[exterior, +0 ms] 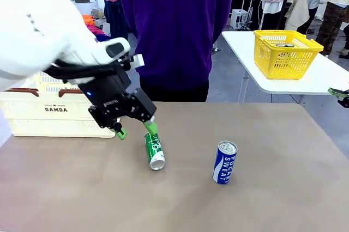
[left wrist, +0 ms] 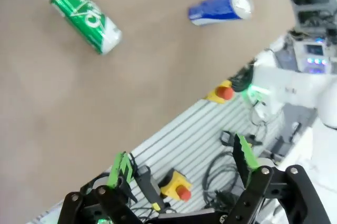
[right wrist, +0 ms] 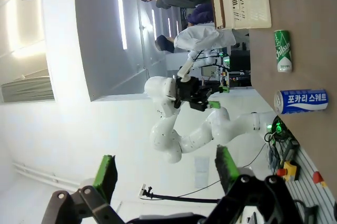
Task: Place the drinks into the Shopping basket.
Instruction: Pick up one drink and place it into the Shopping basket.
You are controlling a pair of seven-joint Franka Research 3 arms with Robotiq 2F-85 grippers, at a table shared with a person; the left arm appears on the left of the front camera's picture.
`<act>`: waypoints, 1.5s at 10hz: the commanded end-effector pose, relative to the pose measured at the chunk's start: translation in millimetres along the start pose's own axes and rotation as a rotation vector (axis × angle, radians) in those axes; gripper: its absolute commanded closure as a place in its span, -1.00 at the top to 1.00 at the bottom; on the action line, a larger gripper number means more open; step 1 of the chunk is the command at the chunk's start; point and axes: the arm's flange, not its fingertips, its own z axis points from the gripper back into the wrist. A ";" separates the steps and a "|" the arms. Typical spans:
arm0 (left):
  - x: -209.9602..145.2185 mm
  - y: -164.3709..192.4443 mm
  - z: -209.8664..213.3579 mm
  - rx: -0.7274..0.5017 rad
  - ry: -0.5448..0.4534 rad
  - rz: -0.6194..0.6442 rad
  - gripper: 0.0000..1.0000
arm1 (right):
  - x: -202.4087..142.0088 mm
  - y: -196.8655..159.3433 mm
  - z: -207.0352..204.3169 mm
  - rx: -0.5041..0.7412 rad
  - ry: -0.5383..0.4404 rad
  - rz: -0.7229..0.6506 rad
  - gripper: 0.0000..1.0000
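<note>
Brown table point(exterior: 262, 199): green can point(exterior: 154, 150) lying by L pincer point(exterior: 136, 130), jaws apart; blue can point(exterior: 224, 162) upright; R pincer point(right wrist: 166, 170) apart too.

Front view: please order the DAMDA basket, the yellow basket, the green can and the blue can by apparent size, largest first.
1. DAMDA basket, largest, though partly hidden.
2. Yellow basket, which stands farther from the camera.
3. Blue can and green can: they look alike, so I do not rank them.
</note>
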 end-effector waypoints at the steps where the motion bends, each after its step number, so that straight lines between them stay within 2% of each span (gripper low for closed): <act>1: 39.9 -11.9 -50.5 0.149 0.021 0.117 1.00 | 0.0 6.1 2.1 0.014 -0.007 -0.015 1.00; 4: 88.8 -2.0 -102.9 0.308 -0.063 0.339 1.00 | 0.0 6.1 2.1 0.014 -0.007 -0.015 1.00; 5: 100.1 4.5 -116.1 0.340 -0.054 0.383 1.00 | 0.0 6.1 2.1 0.014 -0.007 -0.015 1.00; 6: 109.1 7.7 -121.5 0.363 -0.084 0.394 1.00 | 0.0 6.1 2.1 0.014 -0.007 -0.015 1.00; 7: 114.4 6.3 -120.6 0.350 -0.107 0.350 1.00 | 0.0 6.1 2.1 0.014 -0.007 -0.015 1.00; 8: 90.7 20.6 -118.7 0.322 -0.081 0.354 1.00 | 0.0 6.1 2.1 0.014 -0.007 -0.015 1.00; 9: 90.7 20.6 -118.7 0.322 -0.081 0.354 1.00 | 0.0 6.1 2.1 0.014 -0.007 -0.015 1.00; 10: 103.6 22.3 -122.3 0.337 -0.089 0.365 1.00 | 0.0 6.1 2.1 0.014 -0.007 -0.015 1.00; 15: 118.0 46.2 -173.9 0.399 -0.033 0.349 1.00 | 0.0 6.1 2.1 0.014 -0.007 -0.015 1.00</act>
